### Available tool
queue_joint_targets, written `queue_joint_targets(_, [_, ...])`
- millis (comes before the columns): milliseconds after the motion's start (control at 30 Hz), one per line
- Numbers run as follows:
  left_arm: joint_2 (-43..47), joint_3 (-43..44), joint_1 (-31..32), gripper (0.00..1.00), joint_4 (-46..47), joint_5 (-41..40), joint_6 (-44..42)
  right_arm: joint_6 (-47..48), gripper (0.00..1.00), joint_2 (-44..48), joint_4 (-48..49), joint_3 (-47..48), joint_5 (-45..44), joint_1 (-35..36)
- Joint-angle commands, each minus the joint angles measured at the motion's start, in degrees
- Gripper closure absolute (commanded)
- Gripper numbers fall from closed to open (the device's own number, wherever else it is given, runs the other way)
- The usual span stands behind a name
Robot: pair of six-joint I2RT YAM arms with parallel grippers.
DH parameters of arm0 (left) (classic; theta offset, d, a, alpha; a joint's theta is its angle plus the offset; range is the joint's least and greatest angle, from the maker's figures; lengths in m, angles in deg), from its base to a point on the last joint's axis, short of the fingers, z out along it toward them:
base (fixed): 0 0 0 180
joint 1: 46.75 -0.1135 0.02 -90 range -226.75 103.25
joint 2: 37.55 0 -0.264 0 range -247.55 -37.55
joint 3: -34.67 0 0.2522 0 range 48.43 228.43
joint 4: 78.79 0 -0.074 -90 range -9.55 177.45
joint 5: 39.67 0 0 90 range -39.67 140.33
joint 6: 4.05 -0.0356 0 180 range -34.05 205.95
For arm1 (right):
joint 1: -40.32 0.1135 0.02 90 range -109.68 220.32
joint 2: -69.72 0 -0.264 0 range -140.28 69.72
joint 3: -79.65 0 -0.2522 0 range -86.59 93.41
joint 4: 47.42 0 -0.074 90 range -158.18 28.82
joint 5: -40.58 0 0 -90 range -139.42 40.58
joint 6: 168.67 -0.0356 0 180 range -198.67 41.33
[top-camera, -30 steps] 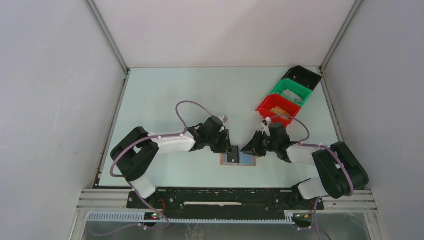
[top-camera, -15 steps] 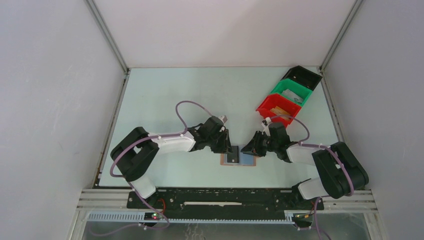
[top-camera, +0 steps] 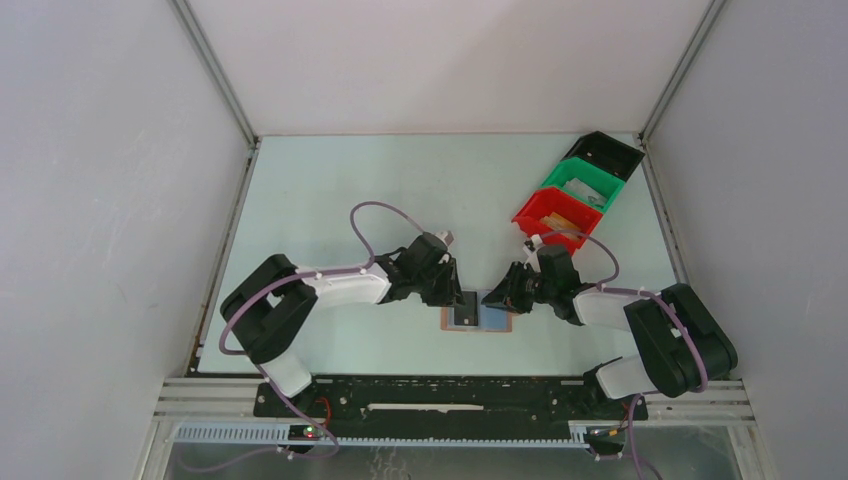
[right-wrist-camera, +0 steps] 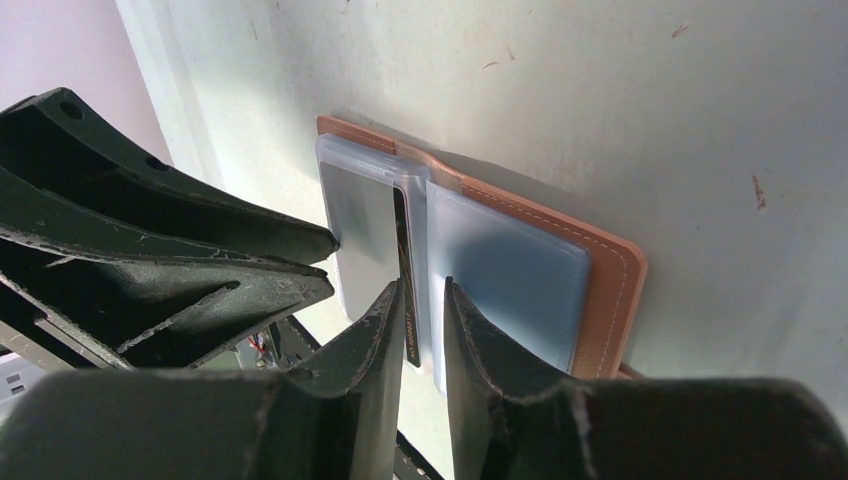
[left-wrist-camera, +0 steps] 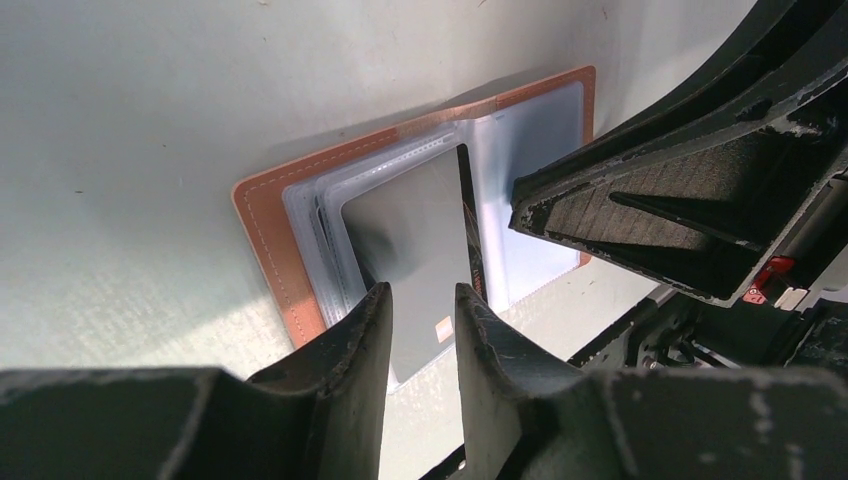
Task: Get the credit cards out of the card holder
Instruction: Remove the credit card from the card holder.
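— Left gripper (left-wrist-camera: pixel 422 296) is hovering low over the left half of the open card holder (left-wrist-camera: pixel 262 232), its fingers leaving only a narrow gap; whether they are pinching anything cannot be told. Which step is running?
— The pulling-out looks to be only beginning. The holder is lying flat on the table (top-camera: pixel 330 190) between the two arms. The black card (left-wrist-camera: pixel 410 230) is sitting among its clear sleeves, with one long edge seeming to tilt up at the fold.
— And the right gripper (right-wrist-camera: pixel 421 290)?
— It is reaching in from the other side, fingers almost together astride that raised edge. A grip looks likely but is not showing clearly. The next move is probably calling for a firm pinch and an outward slide while the left arm is pinning the leather.
— Further right?
— A pale blue-grey panel (right-wrist-camera: pixel 505 280), card or lining, is filling the right-hand sleeve. Beyond it, the red bin (top-camera: pixel 545 215) is holding something tan and the green bin (top-camera: pixel 582 185) something pale. The black bin (top-camera: pixel 605 152) is showing nothing legible.
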Motion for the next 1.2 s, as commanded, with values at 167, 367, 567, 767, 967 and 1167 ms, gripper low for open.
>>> queue_joint_targets(167, [2.3,-2.4,0.1,0.65,-1.0,-0.9,1.2,-0.2,0.71,-0.2,1.1,-0.2,-0.5,0.4])
queue_joint_targets(367, [2.2,-2.5,0.2,0.66,-0.9,-0.4,1.2,-0.2,0.71,-0.1,0.9,-0.2,-0.6,0.6])
queue_joint_targets(567, [2.7,-2.5,0.2,0.66,-1.8,-1.2,1.2,-0.2,0.71,-0.1,1.0,-0.2,-0.7,0.6])
queue_joint_targets(767, [3.5,-2.6,0.1,0.66,-2.6,-1.8,0.9,-0.5,0.71,-1.0,1.9,-0.2,-0.3,0.7])
queue_joint_targets(967, [3.0,-2.3,0.1,0.66,-2.8,-1.3,0.8,-0.4,0.71,-1.1,1.7,0.0,-0.4,0.8])
queue_joint_targets(1167, [2.3,-2.1,0.3,0.66,-1.8,-0.1,0.5,-0.1,0.71,-0.7,1.1,0.1,-0.4,0.8])
